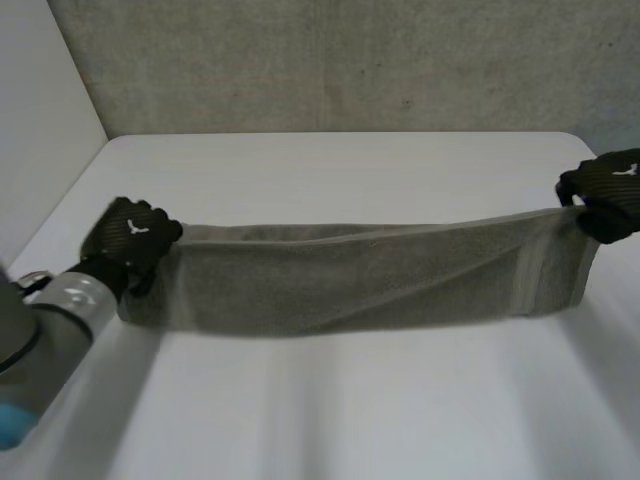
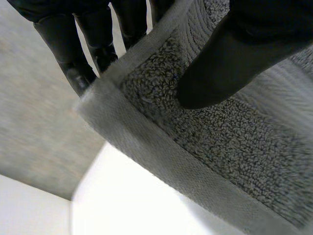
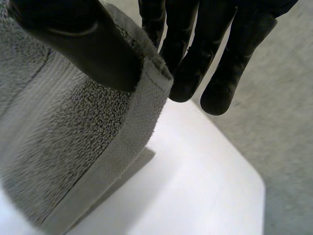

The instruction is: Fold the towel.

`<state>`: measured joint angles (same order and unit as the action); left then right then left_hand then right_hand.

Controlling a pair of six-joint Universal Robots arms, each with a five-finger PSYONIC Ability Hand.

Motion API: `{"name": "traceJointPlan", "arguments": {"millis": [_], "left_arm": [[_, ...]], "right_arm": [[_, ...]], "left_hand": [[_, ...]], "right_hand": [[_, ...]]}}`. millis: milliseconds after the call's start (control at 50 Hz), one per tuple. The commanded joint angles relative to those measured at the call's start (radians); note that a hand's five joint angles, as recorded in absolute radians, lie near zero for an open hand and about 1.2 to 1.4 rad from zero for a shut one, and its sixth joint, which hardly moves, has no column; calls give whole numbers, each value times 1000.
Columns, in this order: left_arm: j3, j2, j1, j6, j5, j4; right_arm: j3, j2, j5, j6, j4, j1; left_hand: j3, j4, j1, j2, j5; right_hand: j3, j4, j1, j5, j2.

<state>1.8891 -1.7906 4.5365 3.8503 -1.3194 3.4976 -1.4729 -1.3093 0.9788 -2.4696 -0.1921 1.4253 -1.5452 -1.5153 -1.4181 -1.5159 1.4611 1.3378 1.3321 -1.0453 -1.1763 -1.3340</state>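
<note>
The grey towel (image 1: 370, 275) hangs as a long band stretched taut between the two hands, its lower edge at or just above the white table (image 1: 350, 420). The left hand (image 1: 130, 235) pinches one end corner between thumb and fingers; the right hand (image 1: 610, 190) pinches the far end corner the same way. It looks mid-fold, held ready. The next move probably calls for laying the band flat on the table evenly, then releasing both ends. No label or readable writing shows.

A white table (image 1: 330, 400) meets a grey wall (image 1: 350, 60).
</note>
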Motion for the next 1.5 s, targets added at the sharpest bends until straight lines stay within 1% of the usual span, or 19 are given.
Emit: {"name": "traceJointPlan", "arguments": {"millis": [20,160,300,320,340,360,380,400,420,580,720,820,980,1100,1160,1240,1320,1360,1500], "left_arm": [[-179,-217,-14,-2,-6,-5],[-375,-363,-40,-2,-4,-3],[-502,-460,-71,0,-17,-11],[-521,-476,-74,0,-35,-18],[-521,-477,-74,0,-35,-19],[-528,-486,-77,0,-62,-29],[-530,-492,-79,1,-101,-37],[-530,-492,-79,1,-101,-37],[-535,-492,-80,1,-139,-40],[-475,-425,-89,-14,-248,-52],[-288,-273,-85,-18,-241,-26],[-135,-187,-89,-23,-239,78],[-42,-158,-86,-25,-239,228],[-25,-159,-82,-23,-238,245],[-25,-159,-77,-23,-238,245],[-27,-159,-74,-28,-238,247],[-25,-159,-73,-38,-238,245],[-25,-159,-73,-61,-236,245],[-25,-161,-71,-84,-235,245]], "right_arm": [[158,232,104,0,2,69],[281,395,201,-8,10,110],[332,444,251,-22,43,136],[341,450,271,-29,58,138],[341,450,271,-29,59,138],[348,453,293,-37,77,142],[356,455,317,-46,97,148],[356,455,317,-46,97,149],[362,455,345,-52,114,153],[307,408,374,-62,115,184],[117,236,363,-49,125,202],[-19,138,347,-48,131,196],[-72,133,333,-48,118,196],[-63,136,333,-52,132,170],[-6,162,294,-60,131,136],[132,290,204,-92,105,144],[252,369,192,-160,57,141],[376,465,176,-225,13,141],[534,614,179,-264,-24,144]], "left_hand": [[149,119,22,120,-239],[149,119,22,120,-239],[149,119,22,120,-239],[521,491,393,491,-611],[524,494,397,495,-615],[1149,1119,1022,1120,-1240],[1365,1335,1238,1335,-1455],[1367,1337,1240,1338,-1457],[1364,1334,1237,1335,-1454],[1358,1328,1231,1329,-1449],[1349,1319,1222,1320,-1440],[1343,1314,1216,1314,-1434],[1343,1313,1216,1314,-1434],[1343,1313,1216,1314,-1434],[1343,1313,1216,1314,-1434],[1343,1313,1216,1314,-1434],[1343,1313,1216,1314,-1434],[1343,1313,1216,1314,-1434],[1343,1313,1216,1314,-1434]], "right_hand": [[58,64,-351,-45,-62],[58,64,-351,-45,-62],[58,64,-351,-45,-62],[-68,-63,-224,81,65],[-70,-64,-223,83,66],[-587,-581,295,600,583],[-979,-973,686,992,975],[-983,-977,690,996,979],[-1163,-1158,871,1176,1159],[-1163,-1158,871,1176,1159],[-1163,-1158,871,1176,1159],[-1163,-1158,871,1176,1159],[-1074,-1068,781,1087,1070],[-1083,-1077,790,1096,1079],[-1036,-1030,743,1049,1032],[-892,-886,599,905,888],[-889,-883,596,902,885],[-854,-848,561,867,850],[-783,-777,491,796,779]]}}
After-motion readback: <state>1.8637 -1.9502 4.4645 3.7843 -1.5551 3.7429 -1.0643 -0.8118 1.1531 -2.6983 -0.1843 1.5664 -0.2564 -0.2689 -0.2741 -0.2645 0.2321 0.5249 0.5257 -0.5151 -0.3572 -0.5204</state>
